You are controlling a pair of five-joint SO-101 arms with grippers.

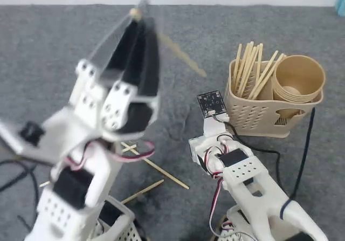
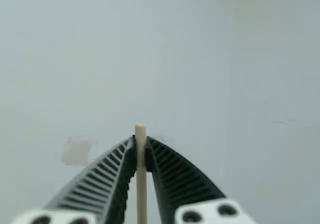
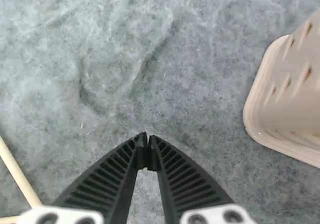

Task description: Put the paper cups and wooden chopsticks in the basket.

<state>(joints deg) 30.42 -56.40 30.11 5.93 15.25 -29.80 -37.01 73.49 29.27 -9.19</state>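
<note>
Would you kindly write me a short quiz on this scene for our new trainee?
1. True or false: the left gripper is shut on a chopstick.
2. Where are the cups? A) in the basket; B) lying on the mat; C) stacked beside the basket.
3. Fill in the missing word: the right gripper, above the mat, is ___ (open or shut).
Key: 1 true; 2 A; 3 shut.
</note>
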